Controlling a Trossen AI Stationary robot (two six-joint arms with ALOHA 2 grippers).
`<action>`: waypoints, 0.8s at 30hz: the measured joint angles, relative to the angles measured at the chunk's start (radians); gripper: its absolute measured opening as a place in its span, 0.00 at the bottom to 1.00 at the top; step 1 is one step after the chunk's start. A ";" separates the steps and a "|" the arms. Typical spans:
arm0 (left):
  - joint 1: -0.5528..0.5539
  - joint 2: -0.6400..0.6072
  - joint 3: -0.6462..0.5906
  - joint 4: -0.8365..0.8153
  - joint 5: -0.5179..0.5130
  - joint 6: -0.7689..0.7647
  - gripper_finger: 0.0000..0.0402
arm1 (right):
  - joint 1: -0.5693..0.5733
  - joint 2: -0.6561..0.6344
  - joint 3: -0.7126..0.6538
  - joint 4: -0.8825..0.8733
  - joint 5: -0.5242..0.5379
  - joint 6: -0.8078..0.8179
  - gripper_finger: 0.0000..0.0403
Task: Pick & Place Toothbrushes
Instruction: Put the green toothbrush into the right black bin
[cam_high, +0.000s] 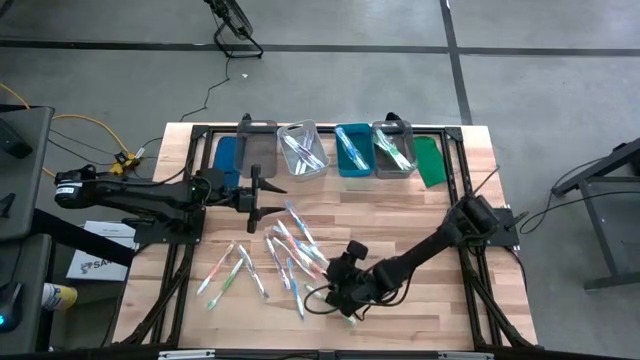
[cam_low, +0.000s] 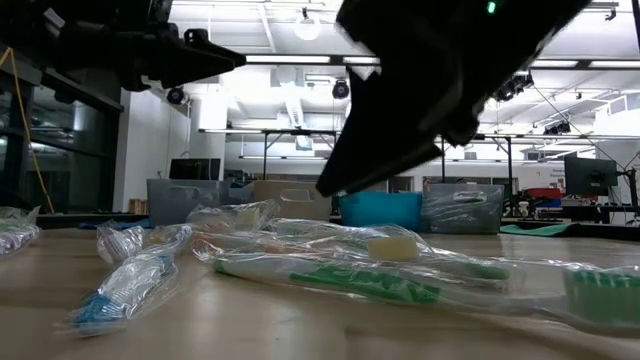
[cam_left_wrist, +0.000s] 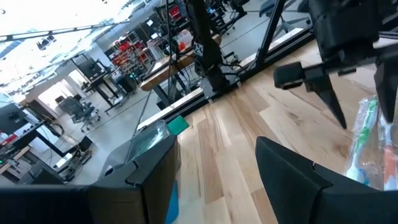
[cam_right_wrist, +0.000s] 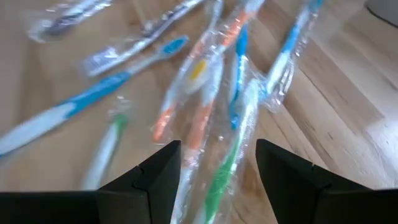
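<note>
Right claw (cam_high: 345, 297) open, low over the clear-wrapped, colour-accented toothbrushes (cam_high: 290, 250) strewn mid wooden tabletop (cam_high: 420, 215) — none gripped; left claw (cam_high: 268, 188) open, raised near the bins.

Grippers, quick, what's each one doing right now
Left gripper: open, empty, above the table near the bins.
Right gripper: open, empty, over the loose toothbrushes.

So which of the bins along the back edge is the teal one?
The teal bin, second from the right in the high view, between two clear bins holding toothbrushes; the leftmost bin is grey.
</note>
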 joint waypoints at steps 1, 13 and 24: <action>0.000 0.000 0.000 0.000 0.000 0.000 0.53 | 0.000 0.007 0.000 -0.001 0.013 0.013 0.50; 0.000 0.000 0.000 -0.005 -0.002 -0.004 0.53 | -0.034 0.059 -0.001 -0.015 0.026 0.045 0.50; 0.000 0.001 0.000 -0.005 -0.002 -0.004 0.53 | -0.065 0.064 0.000 -0.023 -0.036 0.062 0.23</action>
